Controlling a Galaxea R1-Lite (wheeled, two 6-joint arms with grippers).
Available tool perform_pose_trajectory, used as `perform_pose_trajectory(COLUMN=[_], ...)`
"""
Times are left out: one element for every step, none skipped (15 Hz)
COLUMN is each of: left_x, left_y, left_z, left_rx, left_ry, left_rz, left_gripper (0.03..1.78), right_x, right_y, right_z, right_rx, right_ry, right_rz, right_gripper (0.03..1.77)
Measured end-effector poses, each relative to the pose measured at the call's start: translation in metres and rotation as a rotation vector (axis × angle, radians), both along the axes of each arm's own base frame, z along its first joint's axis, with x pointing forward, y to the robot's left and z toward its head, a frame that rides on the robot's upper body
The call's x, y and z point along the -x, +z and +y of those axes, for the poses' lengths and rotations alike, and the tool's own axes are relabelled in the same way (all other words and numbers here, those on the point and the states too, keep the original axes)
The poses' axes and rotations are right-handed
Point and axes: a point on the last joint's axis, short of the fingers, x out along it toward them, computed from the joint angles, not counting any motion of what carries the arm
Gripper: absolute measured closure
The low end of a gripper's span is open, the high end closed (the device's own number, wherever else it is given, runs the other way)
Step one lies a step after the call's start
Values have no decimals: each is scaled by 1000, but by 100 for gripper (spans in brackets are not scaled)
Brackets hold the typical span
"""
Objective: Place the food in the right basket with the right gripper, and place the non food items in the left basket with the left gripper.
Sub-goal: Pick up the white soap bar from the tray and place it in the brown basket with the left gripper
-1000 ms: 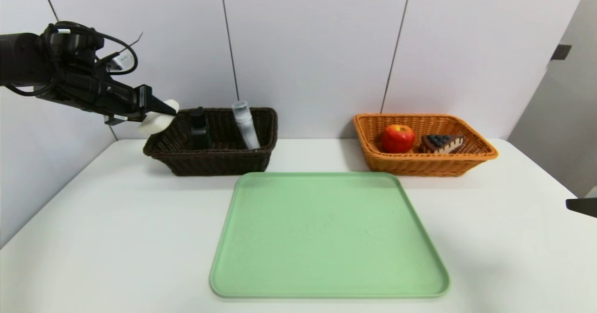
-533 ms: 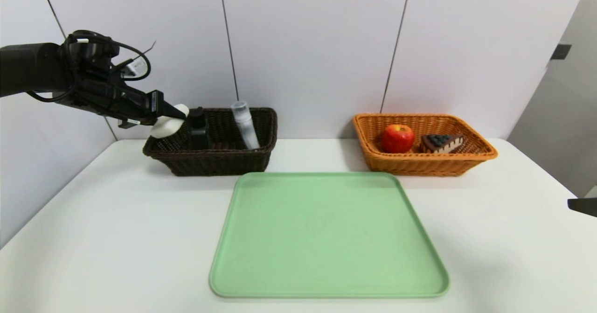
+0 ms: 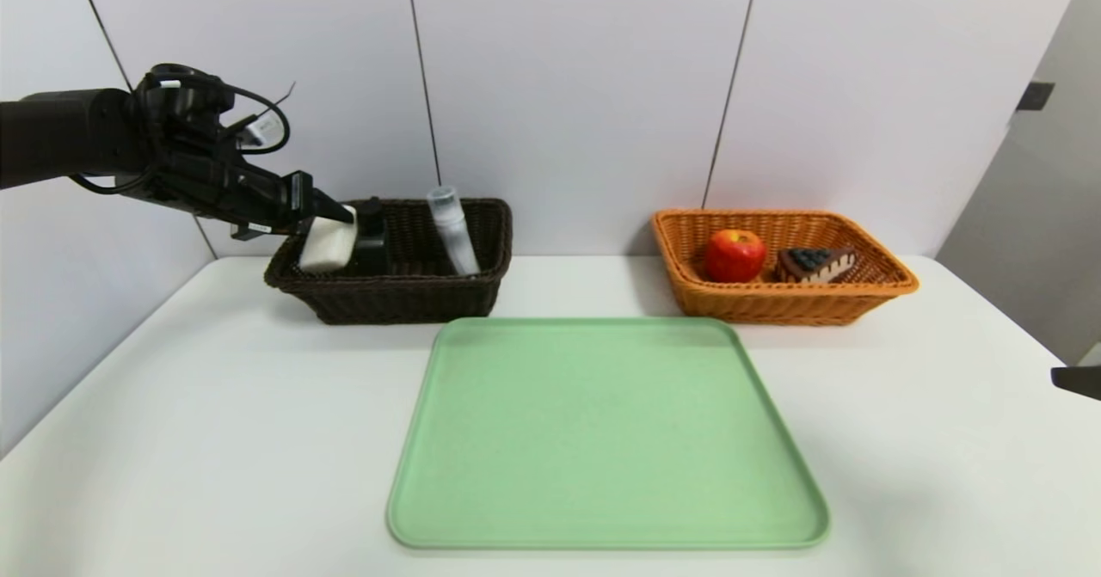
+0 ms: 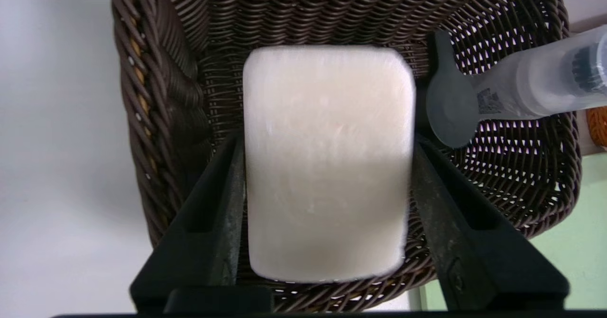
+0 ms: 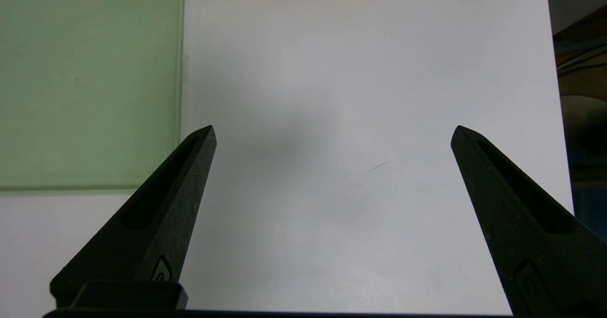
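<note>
A white soap bar (image 3: 327, 244) hangs just inside the left end of the dark brown left basket (image 3: 404, 297), below the tips of my left gripper (image 3: 331, 211). In the left wrist view the soap bar (image 4: 327, 166) lies between the fingers of my left gripper (image 4: 327, 140), which stand open, with a slim gap on one side. A black bottle (image 3: 370, 246) and a clear tube (image 3: 453, 229) stand in the same basket. The orange right basket (image 3: 774, 302) holds a red apple (image 3: 735, 254) and a cake slice (image 3: 815, 263). My right gripper (image 5: 332, 128) hovers open over bare table.
A green tray (image 3: 602, 439) with nothing on it lies in the middle of the white table. The right gripper (image 3: 1075, 381) shows only at the table's right edge. In the left wrist view the clear tube (image 4: 536, 83) leans across the basket's weave (image 4: 156, 95).
My left arm has moved right and down over the left basket. Its fingers have parted and the soap bar has slipped lower and tipped upright. The right arm has stayed still.
</note>
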Motion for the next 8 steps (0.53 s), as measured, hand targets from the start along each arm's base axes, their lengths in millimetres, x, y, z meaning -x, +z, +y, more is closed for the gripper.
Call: perform_pose_trajectory(left_x=[-2, -4, -5, -6, -7, -7, -6, -4], left_y=[-1, -3, -4, -6, -7, -6, -3, 3], left_z=[-2, -4, -4, -4, -4, -4, -5, -5], left_rx=[0, 0, 0, 0, 0, 0, 3, 7], left_ry=[-6, -9, -10, -8, -8, -9, -7, -2], left_rz=[-4, -5, -6, -3, -2, -6, -21, -39], left_gripper=[58, 52, 47, 43, 39, 36, 33, 30], right_x=[1, 2, 2, 3, 4, 4, 5, 5], right_y=[0, 0, 0, 1, 1, 0, 0, 0], right_z=[0, 0, 0, 0, 0, 0, 0, 0], right_rx=[0, 0, 0, 0, 0, 0, 0, -1], right_ry=[-1, 0, 0, -1, 0, 0, -1, -1], right_rz=[0, -3, -5, -8, -9, -9, -8, -9], right_gripper=[9, 9, 9, 9, 9, 9, 9, 9])
